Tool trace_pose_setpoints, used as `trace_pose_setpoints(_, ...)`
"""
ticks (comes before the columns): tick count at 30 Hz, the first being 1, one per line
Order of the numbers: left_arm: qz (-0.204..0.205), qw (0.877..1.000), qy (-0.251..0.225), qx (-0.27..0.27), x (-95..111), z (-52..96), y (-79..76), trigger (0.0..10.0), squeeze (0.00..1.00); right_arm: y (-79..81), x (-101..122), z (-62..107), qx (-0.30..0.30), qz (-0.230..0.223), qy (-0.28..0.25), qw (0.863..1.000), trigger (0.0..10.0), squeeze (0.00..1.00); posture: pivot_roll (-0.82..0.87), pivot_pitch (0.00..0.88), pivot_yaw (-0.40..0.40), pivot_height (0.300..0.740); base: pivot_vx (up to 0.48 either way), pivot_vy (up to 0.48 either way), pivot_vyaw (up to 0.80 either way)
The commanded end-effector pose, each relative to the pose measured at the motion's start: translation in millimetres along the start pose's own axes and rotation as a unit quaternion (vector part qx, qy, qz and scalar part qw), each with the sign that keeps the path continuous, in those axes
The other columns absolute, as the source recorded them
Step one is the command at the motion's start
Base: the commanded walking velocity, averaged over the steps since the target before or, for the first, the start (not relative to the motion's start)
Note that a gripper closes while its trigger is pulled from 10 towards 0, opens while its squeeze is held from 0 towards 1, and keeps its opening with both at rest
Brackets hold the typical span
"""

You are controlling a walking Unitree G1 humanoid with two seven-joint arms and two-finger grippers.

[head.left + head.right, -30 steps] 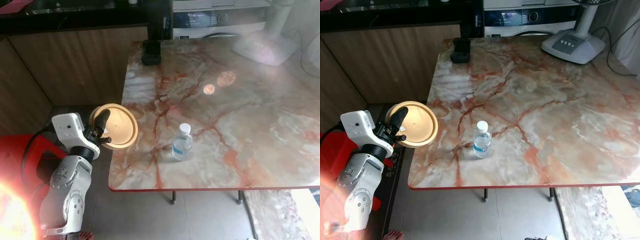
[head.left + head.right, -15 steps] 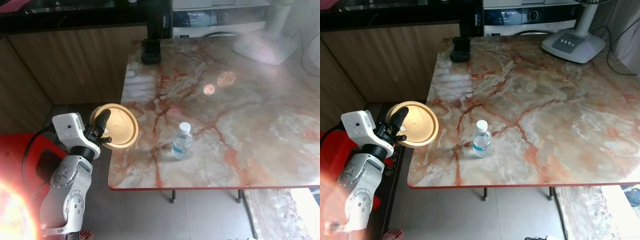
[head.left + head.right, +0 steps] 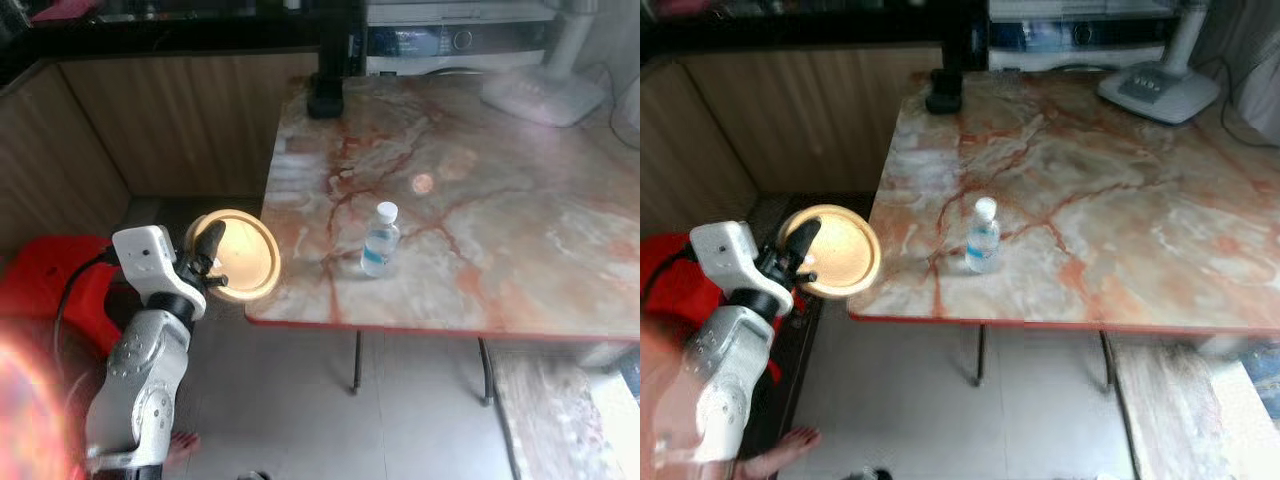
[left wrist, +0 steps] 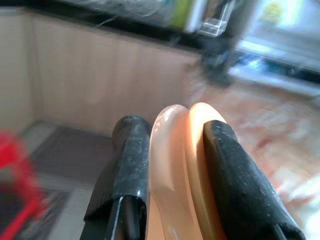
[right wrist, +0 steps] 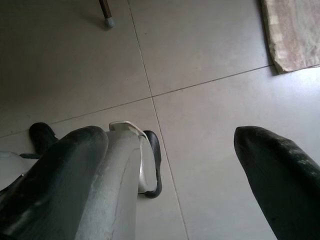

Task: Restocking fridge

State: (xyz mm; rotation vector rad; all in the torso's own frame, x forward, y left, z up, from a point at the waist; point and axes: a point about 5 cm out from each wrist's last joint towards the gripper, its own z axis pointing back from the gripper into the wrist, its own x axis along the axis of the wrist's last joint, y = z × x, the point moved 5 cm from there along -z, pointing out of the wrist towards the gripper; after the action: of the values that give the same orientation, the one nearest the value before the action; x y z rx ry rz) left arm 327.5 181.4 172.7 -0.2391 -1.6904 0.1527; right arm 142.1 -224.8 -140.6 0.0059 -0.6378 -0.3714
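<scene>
Left eye view: marble table (image 3: 520,250), bottle (image 3: 379,239); left end effector (image 3: 212,262) grips plate (image 3: 240,256).

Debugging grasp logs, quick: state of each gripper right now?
Left gripper: closed on the rim of the tan plate, held off the table's edge.
Right gripper: open, empty, hanging over the floor.

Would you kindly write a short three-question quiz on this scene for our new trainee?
1. True or false: the left claw is shut on the tan plate.
2. Where does the water bottle stand? A) on the floor B) upright on the marble table C) on a chair
3. Fill in: the right claw hangs open above the tiled ____.

Key: 1 true; 2 B; 3 floor.
</scene>
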Motion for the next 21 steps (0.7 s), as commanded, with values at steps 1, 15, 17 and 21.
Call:
trace_pose_setpoints(1,-0.012,1.000,-0.009,-0.014,7,-4.5,-6.6,10.0,0.00,1.1,-12,2.8,-0.002,-0.009,0.014,1.000,10.0,0.00,0.12,0.092,0.025,0.740,0.000,0.000,0.00)
trace_pose_setpoints(15,-0.074,0.986,0.133,-0.068,-70,4.6,6.5,10.0,0.00,1.0,-11,2.4,-0.005,-0.011,0.013,1.000,10.0,0.00,0.12,0.091,0.019,0.740,0.000,0.000,0.00)
trace_pose_setpoints(17,-0.082,0.981,0.167,-0.062,-88,10.1,15.9,10.0,0.00,1.3,-11,2.3,-0.004,-0.010,0.013,1.000,10.0,0.00,0.12,0.087,0.021,0.740,0.000,0.000,0.00)
trace_pose_setpoints(21,-0.085,0.973,0.209,-0.056,-113,26.5,24.9,10.0,0.00,1.7,-11,2.5,-0.005,-0.015,0.010,1.000,10.0,0.00,0.10,0.087,0.027,0.740,0.000,0.000,0.00)
